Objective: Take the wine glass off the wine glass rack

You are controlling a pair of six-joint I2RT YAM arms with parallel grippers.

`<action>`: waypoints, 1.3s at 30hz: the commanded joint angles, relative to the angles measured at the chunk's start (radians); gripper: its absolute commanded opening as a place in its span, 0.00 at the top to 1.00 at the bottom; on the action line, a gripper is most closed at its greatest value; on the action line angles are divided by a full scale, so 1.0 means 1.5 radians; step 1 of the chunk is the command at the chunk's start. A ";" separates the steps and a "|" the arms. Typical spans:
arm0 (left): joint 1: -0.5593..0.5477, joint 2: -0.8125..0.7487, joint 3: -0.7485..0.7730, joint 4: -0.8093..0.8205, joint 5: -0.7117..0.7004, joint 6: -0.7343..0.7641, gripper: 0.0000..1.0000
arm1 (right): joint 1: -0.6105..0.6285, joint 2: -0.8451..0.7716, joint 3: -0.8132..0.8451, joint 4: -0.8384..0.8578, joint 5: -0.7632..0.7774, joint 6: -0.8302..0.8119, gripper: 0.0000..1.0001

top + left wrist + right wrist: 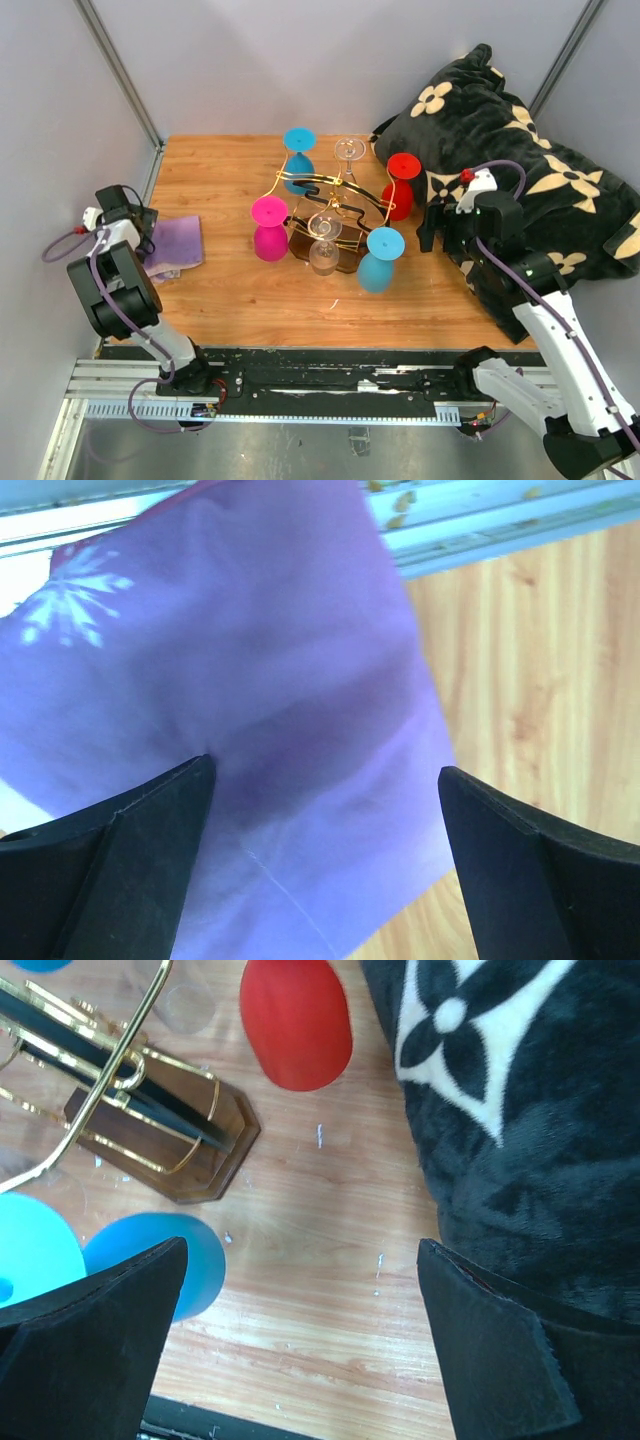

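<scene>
Pale grey walls [60, 90] enclose a light wooden table [250, 290] on 3 sides, with 2 slanted metal posts [120, 75] at the back corners. An aluminium rail [330, 385] lines its near edge. Light is soft and even.

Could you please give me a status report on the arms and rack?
Left gripper jaws open, over purple cloth. Right gripper jaws open, empty, near red glass. Wine glass rack loaded, nothing lifted. Black blanket crowds right side.

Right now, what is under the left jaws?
A purple cloth lies under the left jaws, which stand open above it. It rests on the wooden table. Whatever the cloth covers cannot be seen.
</scene>
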 commanded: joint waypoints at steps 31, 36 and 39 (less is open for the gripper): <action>-0.235 -0.367 0.057 -0.059 0.229 0.047 0.02 | -0.168 -0.022 -0.134 0.236 -0.591 0.405 0.66; -0.235 -0.441 0.023 -0.049 0.216 0.038 0.03 | -0.169 -0.036 -0.144 0.209 -0.566 0.383 0.66; -0.235 -0.443 0.027 -0.061 0.228 0.045 0.03 | -0.169 -0.035 -0.146 0.198 -0.559 0.374 0.65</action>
